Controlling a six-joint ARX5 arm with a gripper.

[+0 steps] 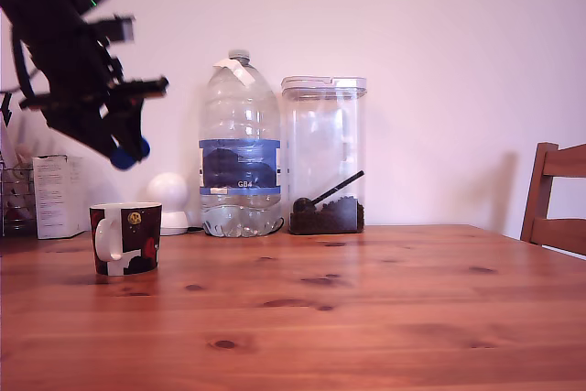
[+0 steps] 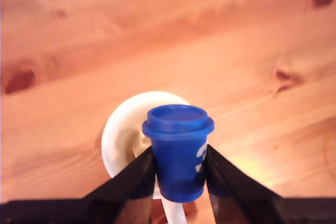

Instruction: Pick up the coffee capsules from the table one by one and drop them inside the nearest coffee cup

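Observation:
A bright blue coffee capsule (image 2: 178, 153) is clamped between my gripper's (image 2: 178, 174) two black fingers. In the exterior view the gripper (image 1: 128, 151) hangs in the air at the left with the blue capsule (image 1: 126, 154) at its tip, a short way above the coffee cup (image 1: 125, 238). The cup is a short dark mug with a white handle and a gold emblem, standing on the wooden table (image 1: 348, 309). In the wrist view the cup's white inside (image 2: 123, 129) lies directly beneath the capsule. No other capsule shows.
Behind the cup stand a white round object (image 1: 168, 200), a large water bottle (image 1: 240, 148) and a clear container (image 1: 323, 155) with dark grounds and a scoop. A box (image 1: 57, 195) sits at the far left, a chair (image 1: 556, 197) at the exterior view's right.

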